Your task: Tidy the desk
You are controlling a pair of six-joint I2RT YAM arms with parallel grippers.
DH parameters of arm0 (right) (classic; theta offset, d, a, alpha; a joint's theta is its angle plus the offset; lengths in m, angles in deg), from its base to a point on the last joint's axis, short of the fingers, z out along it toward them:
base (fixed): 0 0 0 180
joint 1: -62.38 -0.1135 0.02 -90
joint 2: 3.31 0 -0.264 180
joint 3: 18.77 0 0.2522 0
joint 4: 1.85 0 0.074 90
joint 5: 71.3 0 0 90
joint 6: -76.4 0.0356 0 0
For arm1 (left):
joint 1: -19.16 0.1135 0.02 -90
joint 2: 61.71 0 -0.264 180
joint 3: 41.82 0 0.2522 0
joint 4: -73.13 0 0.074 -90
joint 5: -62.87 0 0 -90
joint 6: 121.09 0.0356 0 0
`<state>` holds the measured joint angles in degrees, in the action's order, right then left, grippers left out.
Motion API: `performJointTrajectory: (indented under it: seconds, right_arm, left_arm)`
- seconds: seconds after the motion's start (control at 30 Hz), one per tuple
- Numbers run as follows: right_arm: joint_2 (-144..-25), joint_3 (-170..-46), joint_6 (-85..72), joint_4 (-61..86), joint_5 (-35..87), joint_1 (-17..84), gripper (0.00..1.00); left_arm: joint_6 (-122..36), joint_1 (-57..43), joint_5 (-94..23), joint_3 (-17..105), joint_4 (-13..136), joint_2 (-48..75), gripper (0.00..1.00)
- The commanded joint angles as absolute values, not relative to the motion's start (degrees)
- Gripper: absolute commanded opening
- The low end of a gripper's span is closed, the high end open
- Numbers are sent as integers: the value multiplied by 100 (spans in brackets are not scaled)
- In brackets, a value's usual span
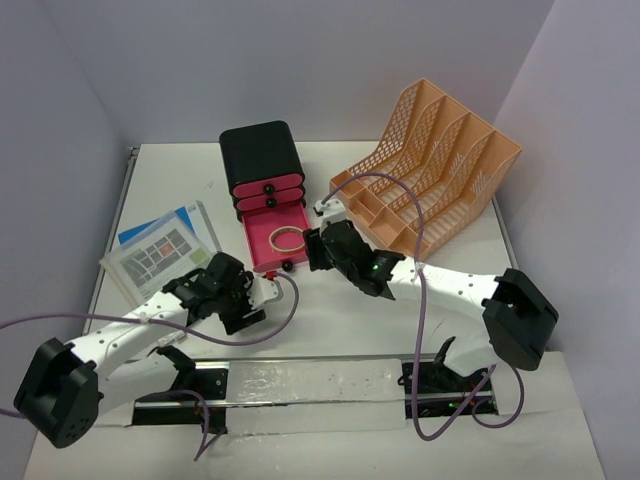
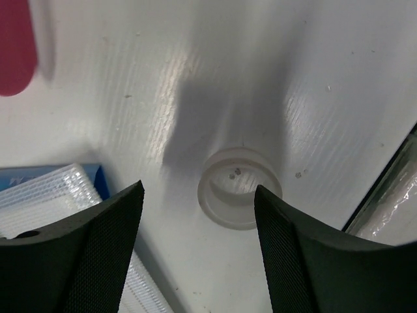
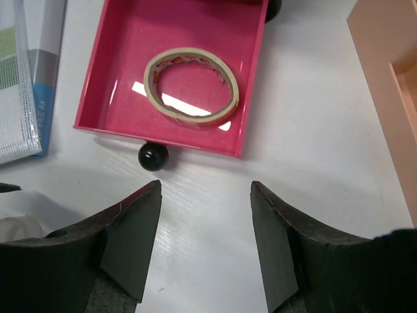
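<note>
Occlusions, crops
Open pink drawer (image 3: 117, 39): far end cut by top edge, right wrist view. Left of it booklet (image 3: 26, 85), right of it orange rack (image 3: 394, 52), both cropped; booklet print illegible.

The left arm (image 1: 120, 340) and right arm (image 1: 450, 285) are both built of white links with black joints. Each ends in a bulky black housing, the left housing (image 1: 55, 395) and the right housing (image 1: 520, 315). A thin purple-grey left cable (image 1: 295, 300) and a matching right cable (image 1: 416, 225) trail along them. A small green light (image 1: 376, 267) glows on the right arm's black wrist. The left hand (image 2: 199, 215) has two black wedge-shaped fingers (image 2: 98, 261) with finely cross-hatched faces. The right hand (image 3: 205, 195) has matte black fingers (image 3: 280, 248) with smooth faces.
</note>
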<state>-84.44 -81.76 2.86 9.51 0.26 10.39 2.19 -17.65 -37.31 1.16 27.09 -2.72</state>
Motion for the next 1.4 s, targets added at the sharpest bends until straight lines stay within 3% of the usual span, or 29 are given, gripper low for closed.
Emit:
performJointTrajectory:
  seconds: [0.0, 0.13, 0.23, 0.3, 0.4, 0.43, 0.47, 0.7, 0.83, 1.2, 1.37]
  right_arm:
    - [-8090, -8060, 521, 725, -204, 1034, 64]
    - [-7974, -7899, 520, 648, -237, 1042, 64]
    - [-7947, -7859, 521, 611, -244, 1039, 64]
    - [-7963, -7859, 518, 617, -251, 1040, 63]
    - [-7976, -7848, 503, 663, -288, 1042, 63]
    - [-7968, -7832, 496, 664, -328, 1035, 63]
    - [-7960, -7816, 512, 672, -344, 1043, 63]
    - [-7950, -7727, 747, 671, -465, 1043, 63]
    - [-8089, -7754, 956, 752, -615, 1043, 63]
    - [-8074, -7543, 1207, 707, -617, 1043, 62]
    - [-7978, -7412, 1164, 664, -635, 1043, 62]
  left_arm:
    - [213, -1934, -3341, 49, 3145, 140, 72]
    - [191, -1959, -2759, -109, 3522, 284, 68]
    - [205, -1955, -2739, -165, 3748, 289, 57]
    - [228, -1960, -2745, -189, 3789, 346, 45]
    - [236, -1951, -2743, -119, 3691, 411, 19]
    - [276, -1951, -2785, -72, 3574, 397, 6]
    - [292, -1951, -2918, -64, 3464, 319, 0]
    - [-126, -1942, -3050, 626, 3203, -540, 0]
    - [-489, -1847, -2742, 1180, 3817, -732, 0]
    - [-754, -1223, -1413, 3266, 4803, 2115, 0]
    - [-607, -846, -1685, 3314, 5055, 2528, 0]
